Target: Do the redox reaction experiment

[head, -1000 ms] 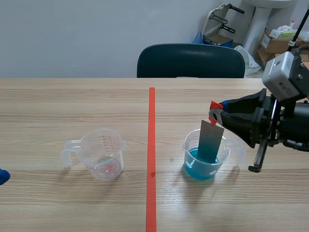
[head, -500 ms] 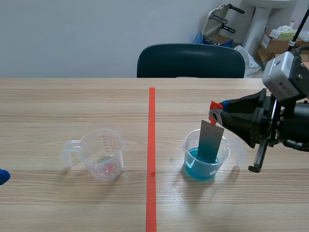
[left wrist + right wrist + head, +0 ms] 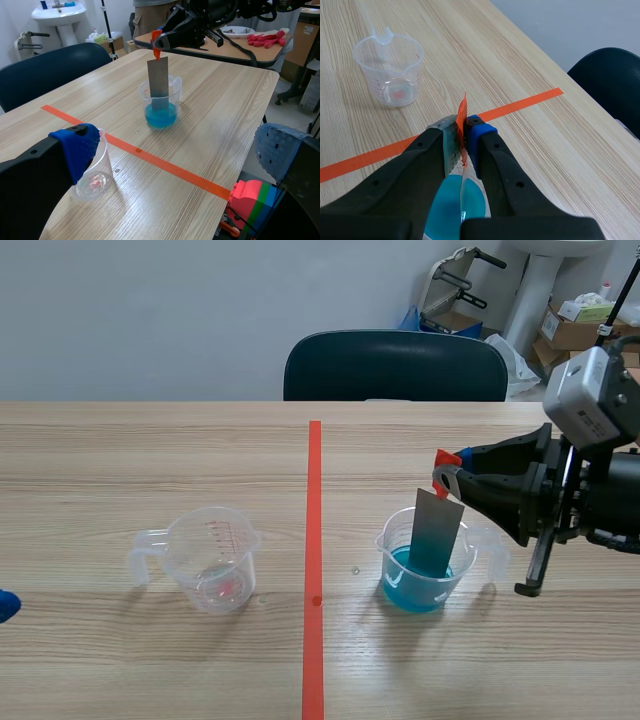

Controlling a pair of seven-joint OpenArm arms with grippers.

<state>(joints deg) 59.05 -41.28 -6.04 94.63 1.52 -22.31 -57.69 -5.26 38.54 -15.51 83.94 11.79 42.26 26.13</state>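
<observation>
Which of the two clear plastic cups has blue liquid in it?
The cup below the right gripper: blue liquid fills its bottom and the metal strip stands in it. The other cup holds no blue liquid.

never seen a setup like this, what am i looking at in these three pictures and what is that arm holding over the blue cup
All three pictures show one two-armed robot at the same moment. The wide one is taken from between the arms and looks out over a wooden table. The other two come from a camera on each wrist, looking past that arm's own two fingers.

On the table stand a clear cup and a cup of blue liquid, one on each side of a red tape line, which is only a mark.

The right gripper is shut on a metal strip, pinching it by its red top end. The strip's lower end dips into the blue liquid. The left gripper is open and holds nothing, with the clear cup well beyond and below its fingers.
</observation>
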